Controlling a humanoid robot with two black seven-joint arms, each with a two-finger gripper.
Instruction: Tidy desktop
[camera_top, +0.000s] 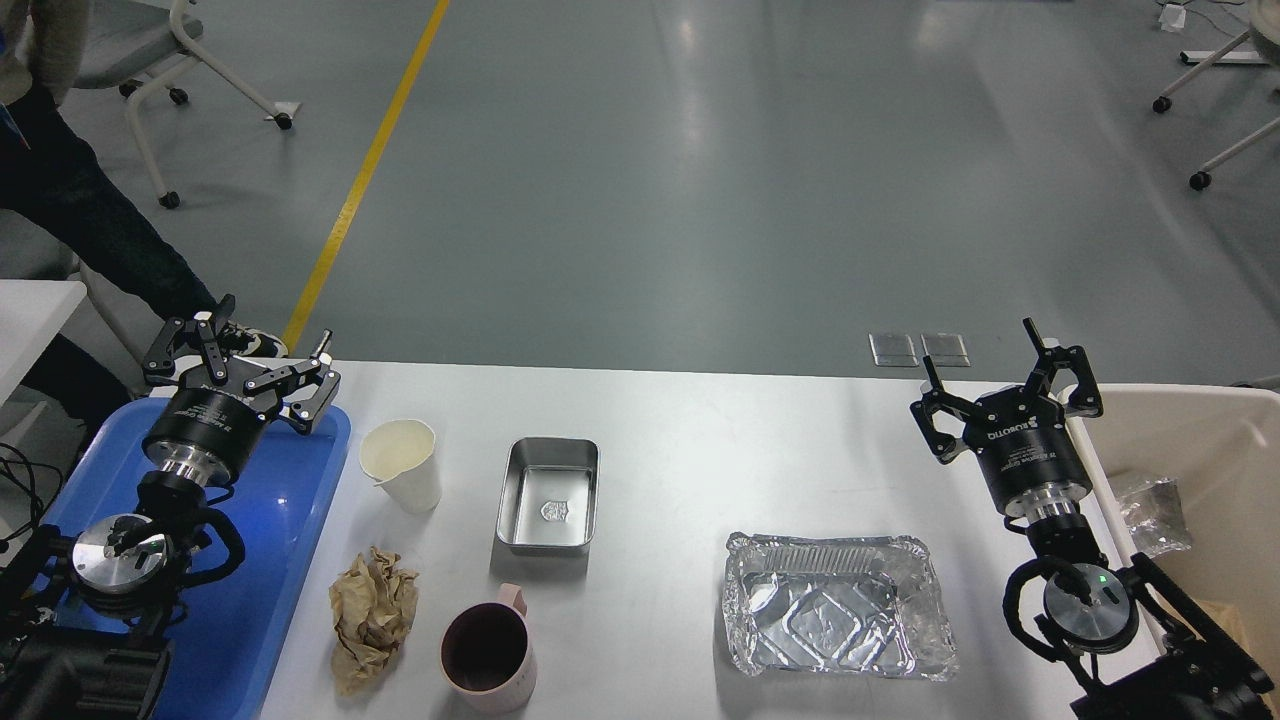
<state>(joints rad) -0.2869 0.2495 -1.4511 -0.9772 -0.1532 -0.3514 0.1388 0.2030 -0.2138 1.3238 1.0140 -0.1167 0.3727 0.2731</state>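
White surface (680, 450) held a blue tray (300, 560), paper cup (402, 464), steel pan (549, 494), foil tray (836, 618), crumpled paper (371, 618), pink mug (490, 655), beige bin (1200, 420) at right edge.

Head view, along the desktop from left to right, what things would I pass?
Blue tray → crumpled brown paper → white paper cup → pink mug → steel tin → foil tray → beige bin. Both claws are open and empty.

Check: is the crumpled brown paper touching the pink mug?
Apart. The head view shows bare desktop between the crumpled brown paper and the pink mug.
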